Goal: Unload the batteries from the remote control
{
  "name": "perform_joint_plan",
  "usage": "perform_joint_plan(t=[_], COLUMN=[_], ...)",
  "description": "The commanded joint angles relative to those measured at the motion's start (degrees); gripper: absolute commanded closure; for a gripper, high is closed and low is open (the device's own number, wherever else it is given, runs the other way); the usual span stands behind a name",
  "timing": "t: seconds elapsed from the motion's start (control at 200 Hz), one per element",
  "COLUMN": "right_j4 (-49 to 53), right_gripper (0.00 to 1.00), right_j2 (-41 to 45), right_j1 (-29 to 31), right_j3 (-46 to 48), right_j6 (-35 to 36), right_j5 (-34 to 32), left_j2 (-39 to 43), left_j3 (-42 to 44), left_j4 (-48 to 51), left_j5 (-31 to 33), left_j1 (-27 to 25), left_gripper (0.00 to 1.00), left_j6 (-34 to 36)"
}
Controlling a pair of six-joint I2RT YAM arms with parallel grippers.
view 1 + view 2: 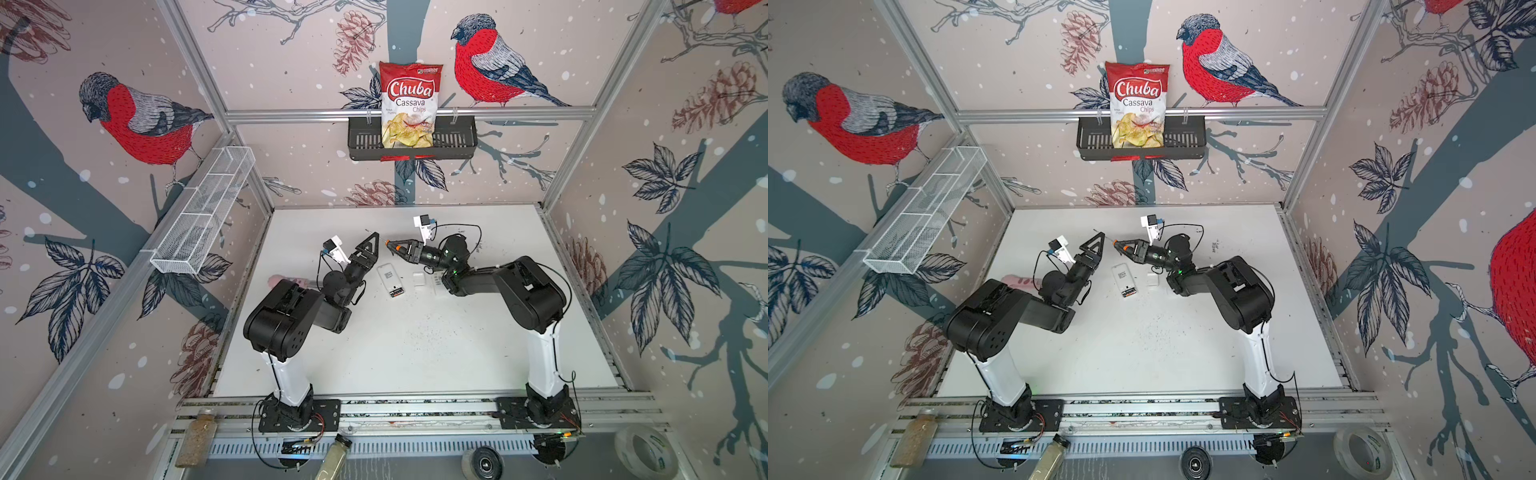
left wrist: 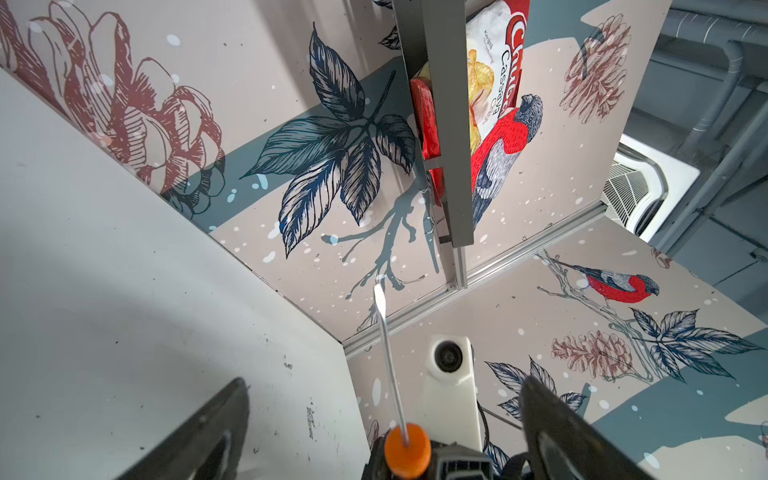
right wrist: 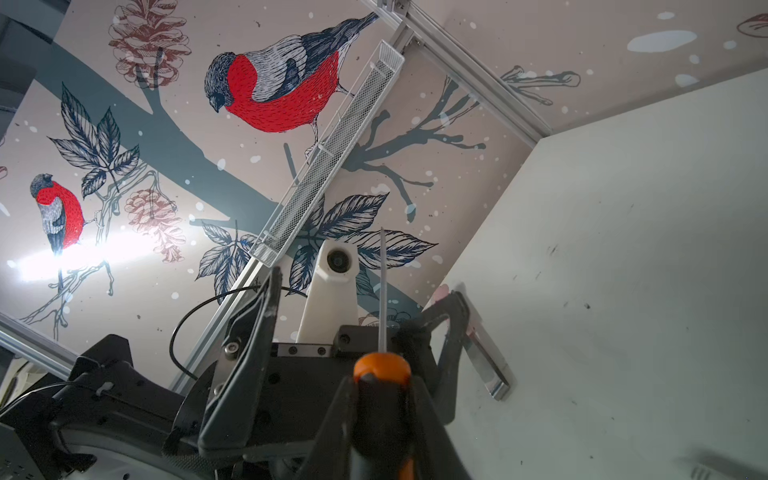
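In both top views the white remote control (image 1: 387, 276) lies at mid-frame on the bench (image 1: 415, 353) with its compartment uncovered. The batteries (image 1: 397, 292) are seated in its lower end. A small white piece (image 1: 419, 278), probably the cover, lies just to its right. Above the remote, your left gripper (image 1: 371, 244) has its fingers spread and grasps nothing. Your right gripper (image 1: 405, 250) is clenched on the orange-and-black screwdriver (image 1: 395, 247), whose blade points left, away from the remote.

In the left wrist view the fingers (image 2: 232, 432) stand wide at the lower edge. The screwdriver's shaft runs up between them and touches neither.

In the right wrist view the fingers (image 3: 428, 419) close on the handle just behind the orange collar.

Watch the blade as you swing it down, because it sits between the left fingers and could strike one. Nothing pins the remote, so prying may tip or skate it. A battery levered too hard could spring out and roll off the bench.
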State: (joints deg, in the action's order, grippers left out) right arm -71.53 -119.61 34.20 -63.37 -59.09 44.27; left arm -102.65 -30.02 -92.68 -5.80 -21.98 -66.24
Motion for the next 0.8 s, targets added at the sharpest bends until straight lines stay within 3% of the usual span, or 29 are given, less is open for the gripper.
perform_joint_plan(t=[0.0, 0.255, 0.465, 0.615, 0.796], right_j4=[5.51, 24.29, 30.83, 31.77, 48.73], right_gripper=[0.88, 0.88, 0.88, 0.88, 0.88], right_j2=[2.61, 11.75, 19.19, 22.39, 26.76], right_j1=[-0.89, -3.46, -4.30, -5.27, -4.94], right_j3=[1.33, 6.39, 11.40, 14.83, 14.13], right_j6=[4.48, 16.45, 21.72, 23.11, 33.75], right_j5=[-0.08, -1.11, 1.07, 5.89, 1.81], left_j2=[1.58, 3.37, 3.57, 7.22, 12.52], left_j3=[1.39, 5.93, 8.10, 7.51, -0.55], left_j4=[-10.50, -9.95, -1.82, 11.36, 38.03], left_j5=[-0.63, -4.29, -5.56, -4.35, -4.33], left_j1=[1.23, 6.33, 8.64, 8.75, 8.38], left_gripper=[0.02, 0.02, 0.02, 0.04, 0.05], left_j6=[1.99, 1.68, 2.16, 3.79, 12.56])
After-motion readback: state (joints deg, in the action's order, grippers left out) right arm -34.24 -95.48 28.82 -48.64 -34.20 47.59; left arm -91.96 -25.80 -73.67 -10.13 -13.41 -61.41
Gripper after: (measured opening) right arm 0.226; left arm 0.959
